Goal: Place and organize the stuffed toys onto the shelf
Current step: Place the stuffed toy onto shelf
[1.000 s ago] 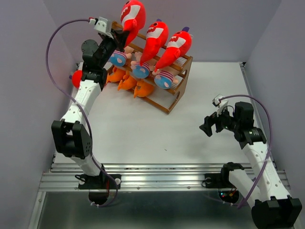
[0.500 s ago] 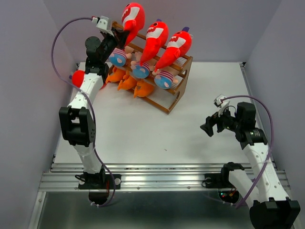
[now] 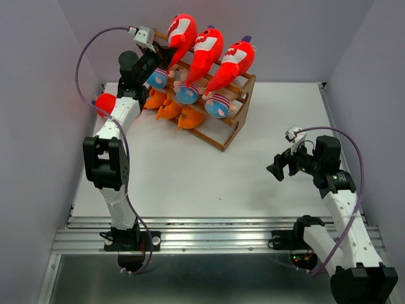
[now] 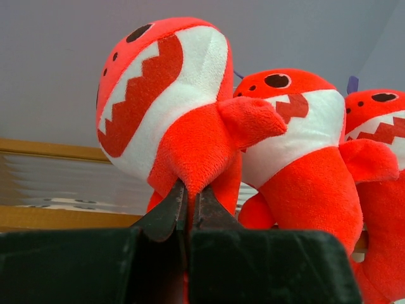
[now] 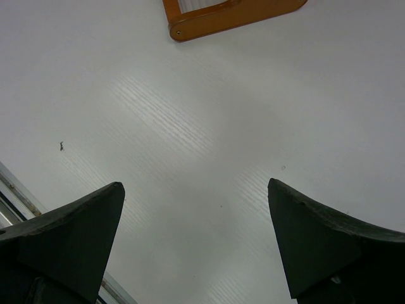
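Observation:
The brown wooden shelf [image 3: 238, 121] stands at the back of the table. My left gripper [image 3: 158, 56] [image 4: 190, 187] is shut on the lower fin of a red toothy shark [image 3: 181, 31] [image 4: 166, 95], holding it upright at the left end of the top tier. Two more red sharks [image 3: 207, 47] [image 3: 236, 59] lean beside it. Striped-shirt dolls [image 3: 186, 94] fill the middle tier and orange fish [image 3: 171, 109] the bottom one. My right gripper [image 3: 276, 170] [image 5: 196, 190] hangs open over bare table to the right, with nothing between its fingers.
Another red plush [image 3: 104, 103] lies on the table left of the shelf, partly behind my left arm. Grey walls enclose the table on three sides. One foot of the shelf [image 5: 234, 16] shows at the top of the right wrist view.
My left arm has stretched farther back and carried the red shark down and to the right, closer to the other two on the top tier. The right arm has barely moved.

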You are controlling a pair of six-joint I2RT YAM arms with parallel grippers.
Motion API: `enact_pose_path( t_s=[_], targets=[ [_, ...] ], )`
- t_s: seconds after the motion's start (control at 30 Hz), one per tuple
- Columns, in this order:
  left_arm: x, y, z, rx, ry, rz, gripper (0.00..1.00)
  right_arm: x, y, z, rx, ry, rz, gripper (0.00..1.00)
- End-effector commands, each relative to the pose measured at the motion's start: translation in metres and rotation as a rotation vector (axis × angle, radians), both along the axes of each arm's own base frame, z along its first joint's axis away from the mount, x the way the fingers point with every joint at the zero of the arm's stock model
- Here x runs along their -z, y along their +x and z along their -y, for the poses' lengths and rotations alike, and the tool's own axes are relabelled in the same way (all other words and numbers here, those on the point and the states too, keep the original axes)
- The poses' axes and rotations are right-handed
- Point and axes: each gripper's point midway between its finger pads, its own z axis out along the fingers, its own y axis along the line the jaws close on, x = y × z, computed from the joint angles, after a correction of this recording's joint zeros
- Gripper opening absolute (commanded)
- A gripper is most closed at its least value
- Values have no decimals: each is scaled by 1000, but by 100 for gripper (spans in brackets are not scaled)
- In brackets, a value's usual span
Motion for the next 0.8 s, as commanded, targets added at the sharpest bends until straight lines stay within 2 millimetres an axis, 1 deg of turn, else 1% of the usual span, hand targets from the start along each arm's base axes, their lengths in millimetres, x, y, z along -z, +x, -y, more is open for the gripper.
enact_pose_path(
  t_s=[0.0, 0.23, 0.33, 0.37, 0.43, 0.47, 0.5, 0.57, 0.6, 0.67, 0.73, 0.77],
  targets=[
    [-27, -11, 0, 18, -12, 93, 0, -6, 3, 1, -4, 3, 40, 100],
    [-11, -8, 0, 13, -7, 63, 0, -6, 3, 1, -6, 4, 40, 100],
    [-8, -8, 0, 13, -6, 57, 0, -7, 4, 3, 3, 4, 42, 100],
    [-7, -8, 0, 13, -6, 55, 3, -7, 4, 3, 2, 5, 40, 100],
    [-6, -9, 0, 13, -4, 51, 6, -7, 4, 3, 2, 5, 42, 100],
    [-5, -9, 0, 11, -3, 49, 12, -7, 4, 3, 2, 5, 40, 100],
    [-4, -10, -1, 10, -4, 47, 15, -7, 4, 3, 2, 5, 40, 100],
    [-3, -11, -1, 6, -4, 44, 19, -7, 4, 3, 2, 5, 40, 100],
    [-2, -11, -2, 5, -4, 41, 25, -7, 4, 3, 1, 6, 42, 100],
    [-1, -12, -2, 1, -7, 36, 31, -7, 4, 3, 1, 6, 43, 100],
    [0, -13, -2, 4, -6, 35, 34, -7, 4, 3, 1, 6, 43, 100],
    [0, -13, -2, 4, -6, 35, 41, -7, 4, 3, 1, 6, 43, 100]
  ],
)
